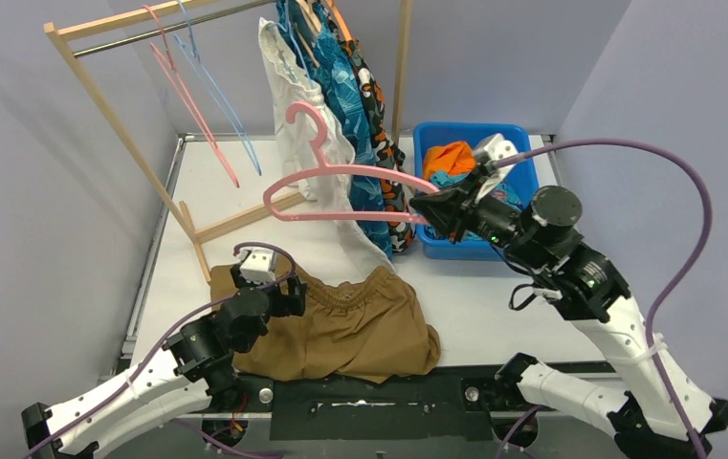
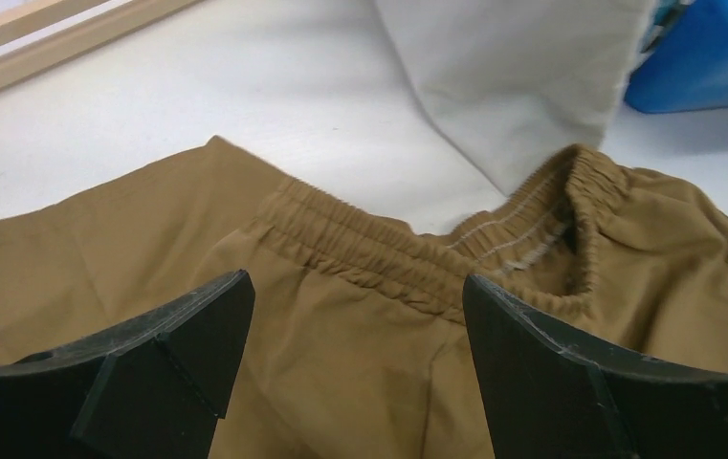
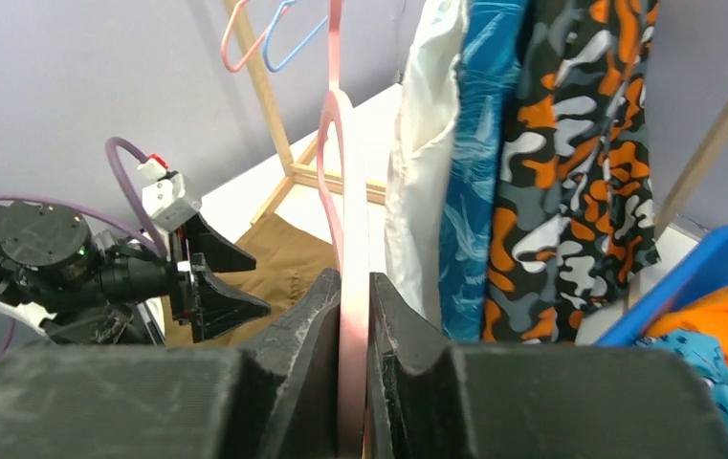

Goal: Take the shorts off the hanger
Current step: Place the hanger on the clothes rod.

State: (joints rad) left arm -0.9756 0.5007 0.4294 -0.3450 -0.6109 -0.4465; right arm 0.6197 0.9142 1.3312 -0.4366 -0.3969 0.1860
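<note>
The brown shorts (image 1: 350, 330) lie spread on the tabletop (image 1: 494, 306), directly under and ahead of the left end effector (image 2: 355, 296), whose jaws are spread wide and grip nothing. Across the way, the right end effector (image 3: 352, 287) is pressed together, pinching the bare pink hanger (image 3: 352, 239), with the hanging shorts (image 1: 360, 124) just beyond it.

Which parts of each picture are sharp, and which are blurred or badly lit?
Top external: even light, all sharp. Left wrist: the brown shorts are crisp, the blue bin blurred. Right wrist: the end effector fingers are dark and soft, the pink hanger between them washed out, the camouflage shorts clear.
</note>
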